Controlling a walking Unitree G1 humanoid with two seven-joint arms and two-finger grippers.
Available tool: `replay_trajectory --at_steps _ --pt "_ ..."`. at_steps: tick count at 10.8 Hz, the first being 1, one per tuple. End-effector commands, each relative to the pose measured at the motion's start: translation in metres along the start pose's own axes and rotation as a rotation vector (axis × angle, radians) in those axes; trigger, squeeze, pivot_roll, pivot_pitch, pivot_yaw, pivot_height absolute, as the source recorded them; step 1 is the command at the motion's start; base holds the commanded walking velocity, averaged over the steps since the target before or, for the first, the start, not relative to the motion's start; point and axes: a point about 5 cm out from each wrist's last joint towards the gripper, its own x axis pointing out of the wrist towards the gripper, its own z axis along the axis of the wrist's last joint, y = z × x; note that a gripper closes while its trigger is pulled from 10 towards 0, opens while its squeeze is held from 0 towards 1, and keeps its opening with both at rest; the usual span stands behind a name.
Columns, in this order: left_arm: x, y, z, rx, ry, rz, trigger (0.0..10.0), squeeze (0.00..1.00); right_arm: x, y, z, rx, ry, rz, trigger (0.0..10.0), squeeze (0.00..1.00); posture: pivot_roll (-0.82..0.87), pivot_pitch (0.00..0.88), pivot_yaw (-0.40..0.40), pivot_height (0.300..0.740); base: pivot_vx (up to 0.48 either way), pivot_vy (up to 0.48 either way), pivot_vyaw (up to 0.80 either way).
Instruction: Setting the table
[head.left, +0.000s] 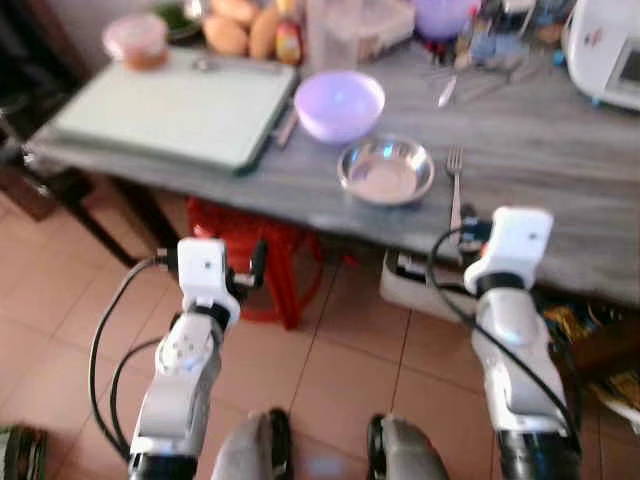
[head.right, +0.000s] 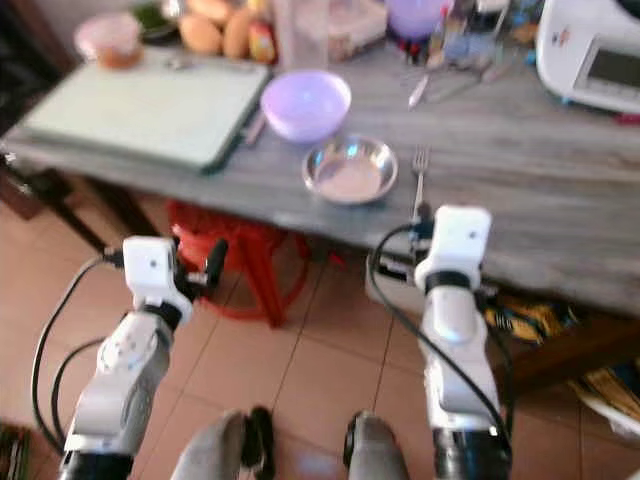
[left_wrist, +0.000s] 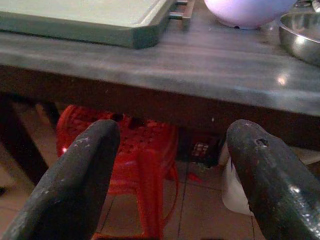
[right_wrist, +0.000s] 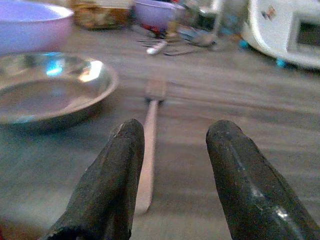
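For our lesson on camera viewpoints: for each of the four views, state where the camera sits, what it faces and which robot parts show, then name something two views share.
Left eye, right eye: head, looking down at table, both arms.
Left wrist: faces table edge, red stool, open left gripper.
Right wrist: faces fork, open right gripper.
Shared: steel bowl.

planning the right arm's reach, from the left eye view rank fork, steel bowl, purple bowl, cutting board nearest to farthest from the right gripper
1. fork, on the table just ahead of the right gripper
2. steel bowl, left of the fork
3. purple bowl, behind the steel bowl
4. cutting board, far left
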Motion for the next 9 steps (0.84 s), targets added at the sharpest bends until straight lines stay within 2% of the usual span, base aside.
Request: replay_trajectory --at_steps 1,3,4,5,6,7,8,9 --pt "-0.001 0.002 -0.004 0.003 0.016 0.013 10.0 0.00 0.002 0.003 0.001 -0.016 -0.010 0.007 10.0 0.00 -0.06 0.102 0.055 0.740 -0.281 0.000 0.00" --pt "0.002 0.001 -0.002 0.003 0.003 0.015 10.0 0.00 0.005 0.005 0.003 -0.039 -0.068 0.007 10.0 0.00 -0.06 0.092 0.049 0.740 -0.277 0.000 0.00" --pt "0.004 0.000 0.000 0.002 -0.006 0.014 10.0 0.00 0.001 0.012 -0.002 0.092 -0.022 0.103 10.0 0.00 -0.06 0.091 0.048 0.740 -0.281 0.000 0.00" --pt "0.006 -0.001 0.000 0.002 -0.009 0.014 10.0 0.00 -0.003 0.017 -0.003 0.059 -0.026 0.154 10.0 0.00 -0.07 0.101 0.045 0.740 -0.277 0.000 0.00" --pt "0.007 -0.001 0.000 0.003 -0.010 0.013 10.0 0.00 -0.005 0.018 -0.005 0.064 -0.025 0.161 10.0 0.00 -0.07 0.099 0.044 0.740 -0.285 0.000 0.00" --pt "0.007 -0.001 -0.001 0.002 -0.010 0.011 10.0 0.00 -0.005 0.014 -0.005 0.079 -0.034 0.137 10.0 0.98 -0.08 0.100 0.045 0.740 -0.274 0.000 0.00" --pt "0.008 -0.003 -0.002 0.000 -0.011 0.008 10.0 0.00 -0.002 0.010 -0.004 0.039 -0.051 0.104 10.0 1.00 -0.08 0.099 0.045 0.740 -0.270 0.000 0.00" --pt "0.011 -0.006 -0.002 -0.003 -0.014 0.003 10.0 0.00 0.002 0.007 -0.001 0.052 -0.062 0.118 10.0 1.00 -0.09 0.098 0.044 0.740 -0.255 0.000 0.00"
